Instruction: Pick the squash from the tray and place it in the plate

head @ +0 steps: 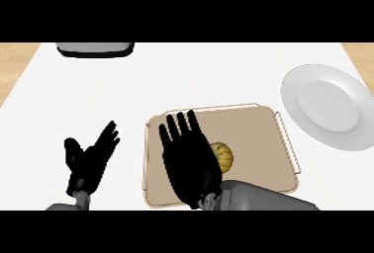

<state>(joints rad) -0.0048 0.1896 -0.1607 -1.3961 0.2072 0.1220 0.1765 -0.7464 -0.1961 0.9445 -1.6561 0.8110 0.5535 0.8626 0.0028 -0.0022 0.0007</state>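
Note:
A small yellow ribbed squash [223, 156] lies on the tan tray [252, 131] near the tray's middle. My right hand [187, 158] hovers over the tray's left half with its fingers straight and open, its edge covering the squash's left side. The white plate [332, 106] sits at the right edge of the counter, apart from the tray. My left hand [89, 160] rests open to the left of the tray, fingers up.
A grey and black appliance [95, 48] stands at the far edge, upper left. The white counter [182, 79] runs between wooden strips on both sides.

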